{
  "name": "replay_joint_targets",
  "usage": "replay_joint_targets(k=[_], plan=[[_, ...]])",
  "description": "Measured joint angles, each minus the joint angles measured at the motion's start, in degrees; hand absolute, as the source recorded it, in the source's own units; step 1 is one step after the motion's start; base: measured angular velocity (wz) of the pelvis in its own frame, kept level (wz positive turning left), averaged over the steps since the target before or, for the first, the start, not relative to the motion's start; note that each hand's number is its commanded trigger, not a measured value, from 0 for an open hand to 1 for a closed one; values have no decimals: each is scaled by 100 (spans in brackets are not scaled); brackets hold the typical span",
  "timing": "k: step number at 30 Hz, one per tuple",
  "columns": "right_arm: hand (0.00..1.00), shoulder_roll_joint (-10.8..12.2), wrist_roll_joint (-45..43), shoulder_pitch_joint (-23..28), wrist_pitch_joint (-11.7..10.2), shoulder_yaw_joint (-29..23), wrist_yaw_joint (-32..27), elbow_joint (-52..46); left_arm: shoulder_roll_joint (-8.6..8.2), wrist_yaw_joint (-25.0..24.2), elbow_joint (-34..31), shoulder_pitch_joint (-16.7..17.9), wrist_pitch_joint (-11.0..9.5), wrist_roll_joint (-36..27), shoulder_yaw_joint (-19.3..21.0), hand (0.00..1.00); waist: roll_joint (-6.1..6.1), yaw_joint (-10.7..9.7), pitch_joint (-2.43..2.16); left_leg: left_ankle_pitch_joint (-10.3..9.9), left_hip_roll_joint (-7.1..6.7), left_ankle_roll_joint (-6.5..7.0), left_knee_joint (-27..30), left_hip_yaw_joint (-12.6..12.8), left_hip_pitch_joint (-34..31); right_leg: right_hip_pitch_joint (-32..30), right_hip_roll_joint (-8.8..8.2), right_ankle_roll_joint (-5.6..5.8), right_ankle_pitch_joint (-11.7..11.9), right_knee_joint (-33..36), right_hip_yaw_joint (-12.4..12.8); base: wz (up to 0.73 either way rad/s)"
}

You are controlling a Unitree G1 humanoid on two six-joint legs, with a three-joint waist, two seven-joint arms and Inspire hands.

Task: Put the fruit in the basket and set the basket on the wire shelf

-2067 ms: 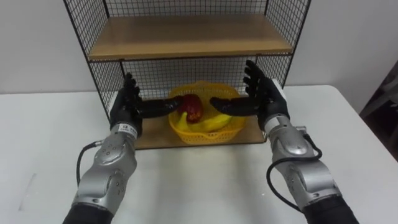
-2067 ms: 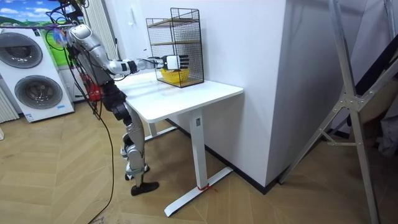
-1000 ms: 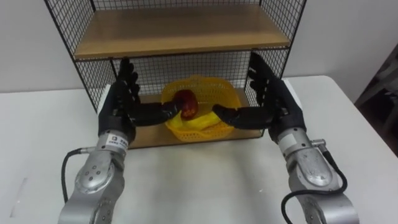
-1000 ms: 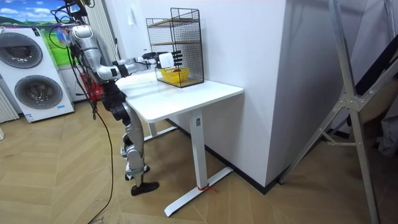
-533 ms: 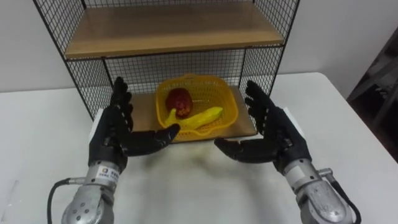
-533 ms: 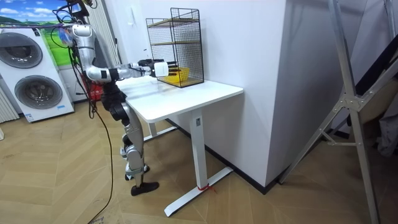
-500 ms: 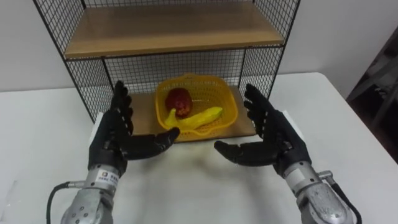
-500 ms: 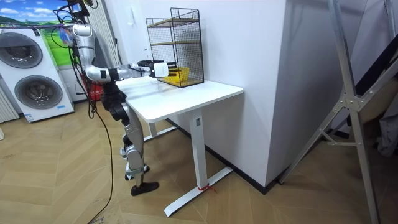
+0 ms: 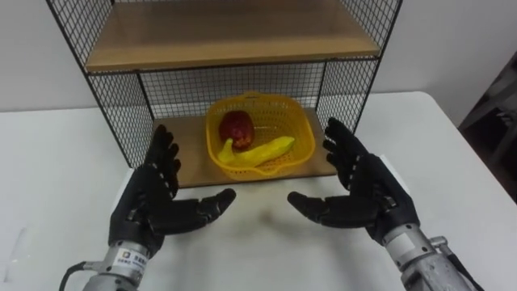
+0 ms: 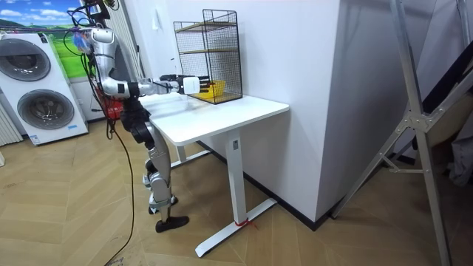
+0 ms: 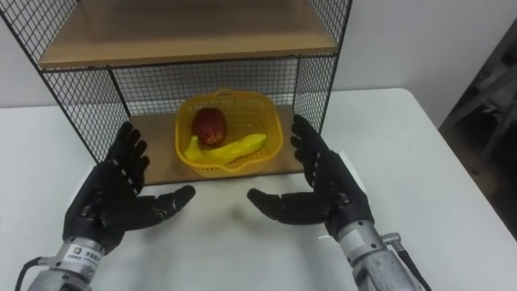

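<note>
On the lower board [image 9: 194,162] of the wire shelf [image 9: 113,109], over at the far side of the tabletop [image 9: 56,178], the yellow basket [image 9: 258,105] is sitting with the red apple [image 9: 237,127] and the banana [image 9: 260,152] inside it. So the fruit's in, the basket's on the shelf, and nothing is holding it.

What's just changed: a couple of seconds ago both hands were reaching into the shelf, one on each side of the basket and right up against it. Now they're pulling back toward the near side. The left hand [image 9: 149,202] and the right hand [image 9: 367,194] are hanging over the bare tabletop in front of the shelf, clear of the wire frame and well apart from the basket. Both are empty, with the fingers [image 9: 164,158] spread out straight, palms facing each other, thumbs pointing inward. The basket itself isn't budging while they're backing off.

Over in the room view the robot is standing at the tabletop's edge on the room view's left, arms out toward the shelf, though not reaching as far in as before.

My read: that's the release and retreat, so the job is looking basically finished. The only thing I'd be watching is the basket's near rim, since it's sitting fairly close to the board's front edge.
</note>
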Motion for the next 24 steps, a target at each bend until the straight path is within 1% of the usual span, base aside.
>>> replay_joint_targets(k=[3, 6, 8, 9, 10, 11, 13, 14, 15, 17, 18, 19, 20, 21, 22, 23, 24], plan=[[0, -18, 0, 131, -36, -33, 3, -190, 51, -52, 0, 54, 0, -31, 48, 0, 4, 23, 5, 3, 0, -6, -5, -3, -1, -3, -1, -5, -14, -4, -17, 5], [0, -17, -29, 195, -188, -32, -31, -193, 63, -60, 0, 61, -2, -1, 57, 0, -7, 43, -1, 4, -1, -8, -2, -36, -4, 17, -8, -2, -20, -15, -66, 4], [0, -16, -16, 206, -234, -38, -94, -193, 63, -41, 0, 98, -86, 7, 101, 0, -16, 53, 4, 7, -1, -12, -4, -37, -2, 22, -2, -10, -16, -4, -60, 0], [0, -16, -4, 225, -326, -63, -149, -190, 63, 2, -1, 168, -213, 6, 146, 0, -15, 43, 6, 8, -1, -13, -3, -37, -4, 24, 2, -15, -12, -4, -54, 0], [0, -17, 16, 257, -423, -125, -190, -190, 59, 81, -40, 246, -278, 6, 223, 0, -17, 37, 7, 8, -1, -13, 1, -43, -9, 22, 2, -15, -11, -5, -57, 0], [0, -17, 39, 274, -461, -170, -213, -189, 59, 127, -60, 273, -312, 6, 263, 0, -19, 38, 8, 8, -1, -14, 3, -52, -11, 22, 1, -13, -13, -8, -59, 0], [0, -31, 65, 357, -563, -299, -389, -190, 49, 399, -122, 292, -404, 8, 448, 0, -35, 39, 2, 7, -10, -15, 2, -113, -7, 31, 0, 17, -36, -27, -69, 6], [0, -27, 65, 369, -586, -334, -407, -190, 48, 461, -124, 294, -429, 12, 478, 0, -35, 44, 3, 7, -9, -16, 2, -112, -6, 34, 2, 20, -37, -30, -69, 3], [0, -25, 59, 391, -644, -378, -456, -190, 42, 639, -128, 312, -489, 70, 506, 0, -27, 65, 7, 9, -8, -17, 4, -115, -11, 34, 3, 10, -31, -32, -73, 0], [0, -25, 60, 458, -793, -452, -694, -199, -6, 1093, -238, 369, -644, 327, 565, 0, -23, 65, 10, 9, -9, -18, 2, -113, -21, 18, 3, -6, -22, -4, -72, 0], [0, -27, 59, 465, -826, -473, -779, -199, -23, 1206, -256, 371, -698, 380, 587, 0, -20, 65, 11, 9, -9, -18, 2, -111, -21, 17, 3, -4, -22, 0, -70, 0], [0, -27, 60, 474, -888, -539, -922, -199, -31, 1420, -280, 370, -813, 419, 634, 0, -15, 65, 11, 8, -9, -18, 2, -110, -18, 18, 2, -5, -26, -1, -71, 0], [0, -25, 62, 478, -919, -581, -994, -202, -35, 1503, -285, 370, -892, 448, 679, 0, 1, 73, 18, 8, -9, -19, -2, -108, -13, 17, 1, -8, -28, -3, -69, -4], [0, -19, 37, 480, -977, -708, -1152, -208, -56, 1720, -335, 365, -1003, 463, 865, 0, 16, 88, 20, 10, -10, -21, -8, -105, -10, 6, 2, -9, -31, -1, -60, -5], [0, -19, 7, 487, -1023, -902, -1342, -242, -88, 1965, -466, 365, -1060, 452, 1188, 0, 15, 112, 18, 11, -11, -23, -11, -108, -9, 2, 4, -10, -31, -3, -57, -4], [0, -19, 14, 492, -1040, -1027, -1441, -266, -89, 2081, -527, 364, -1112, 449, 1359, 0, 19, 128, 19, 12, -11, -24, -13, -109, -9, 1, 5, -11, -30, -2, -53, 0], [0, -32, 26, 493, -1081, -1291, -1676, -310, -86, 2340, -656, 355, -1236, 453, 1732, 0, 22, 182, 20, 14, -12, -25, -14, -109, -4, 2, 7, -11, -30, -4, -47, 0]])
